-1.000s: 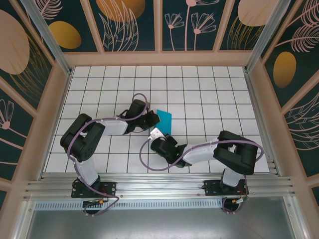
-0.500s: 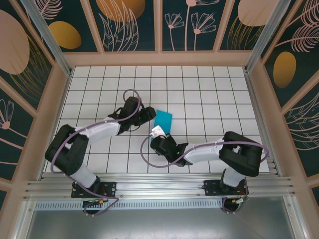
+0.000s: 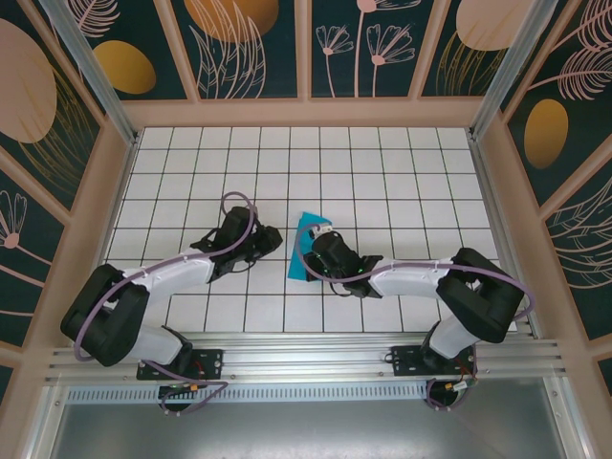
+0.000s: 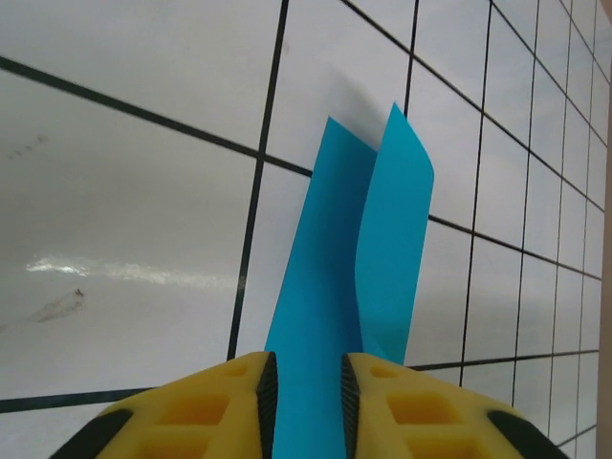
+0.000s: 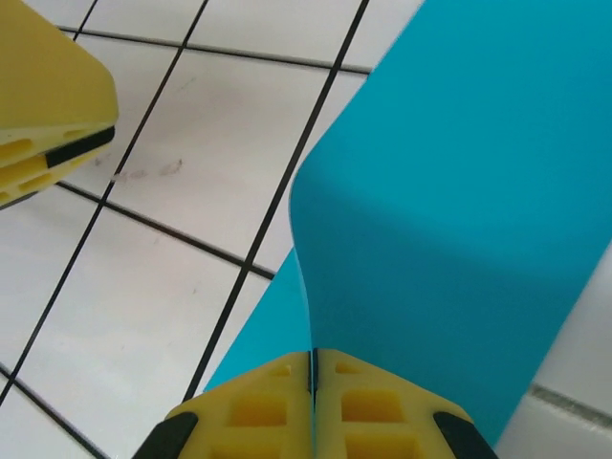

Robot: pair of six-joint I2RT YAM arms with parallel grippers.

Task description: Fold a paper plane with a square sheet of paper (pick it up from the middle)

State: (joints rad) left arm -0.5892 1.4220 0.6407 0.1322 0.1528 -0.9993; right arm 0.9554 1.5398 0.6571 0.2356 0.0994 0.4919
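Observation:
The square sheet of paper (image 3: pixel 297 262) is a creased teal-blue shape near the middle of the tiled floor. One flap (image 4: pixel 392 239) stands up beside a flatter panel. My right gripper (image 3: pixel 313 255) is shut on the paper's raised edge (image 5: pixel 459 191), which runs straight into the closed jaws of the right gripper (image 5: pixel 313 356). My left gripper (image 3: pixel 274 239) sits just left of the sheet. In the left wrist view the left gripper (image 4: pixel 308 368) has its jaws a narrow gap apart, with teal showing through the gap. Its yellow finger (image 5: pixel 48 105) stays clear of the paper.
The white tiled floor (image 3: pixel 402 182) stretches open behind and to both sides of the arms. Patterned wall panels (image 3: pixel 249 48) and a metal frame close it in. Both arms' purple cables (image 3: pixel 234 206) loop near the wrists.
The left gripper let go and drew back left, jaws opening wide then narrowing. The right gripper turned almost in place over the paper, which now stretches further toward the near side.

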